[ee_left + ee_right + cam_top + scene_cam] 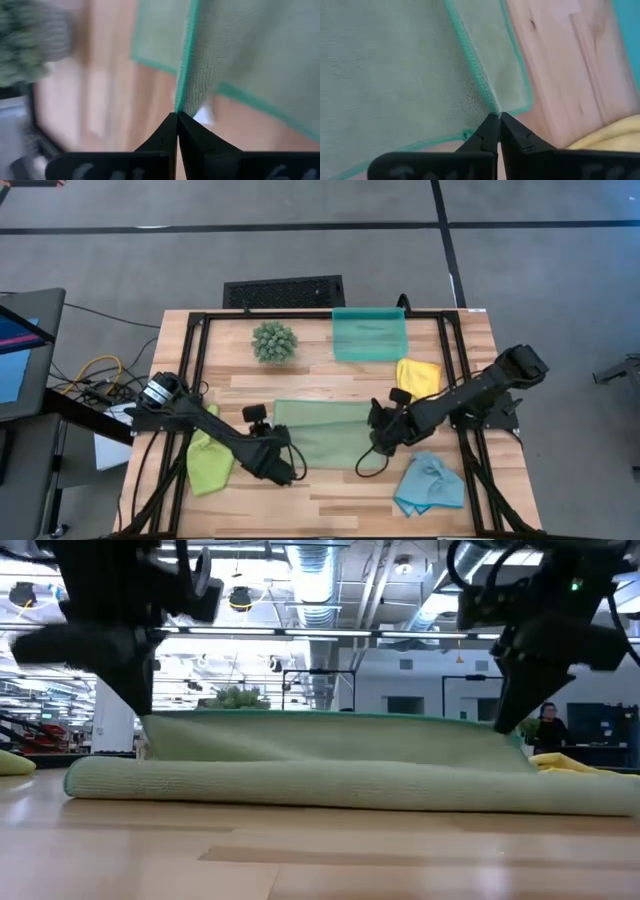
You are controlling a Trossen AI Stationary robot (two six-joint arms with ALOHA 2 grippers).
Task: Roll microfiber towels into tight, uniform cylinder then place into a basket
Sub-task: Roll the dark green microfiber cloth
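Observation:
A sage green towel [325, 430] lies folded over in the middle of the table. Its rounded fold [330, 785] rests on the wood along the near side, and an upper layer rises behind it. My left gripper [287, 470] is shut on the towel's left end, my right gripper [378, 444] on its right end. A lime green towel [208, 460] lies crumpled at the left, a yellow towel [417, 377] at the right and a light blue towel [430, 485] at the near right. The teal basket [369, 333] stands at the far edge. My left gripper pinches the towel's teal-stitched edge [184, 95] at its left end between the two fingertips, slanting down from above. That edge is lifted off the table while the fold below stays on the wood. My right gripper pinches the stitched hem [487, 102] near the towel's right corner between its fingertips, slanting down from above. The held layer [480, 730] is raised and runs fairly straight across to the other gripper; the fold beneath rests on the table.
A spiky green plant ball [274, 341] stands at the far left, beside the basket. A black slotted grille [284, 291] lies just beyond the table's far edge. A black frame [200, 360] runs around the tabletop. Bare wood shows along the near edge.

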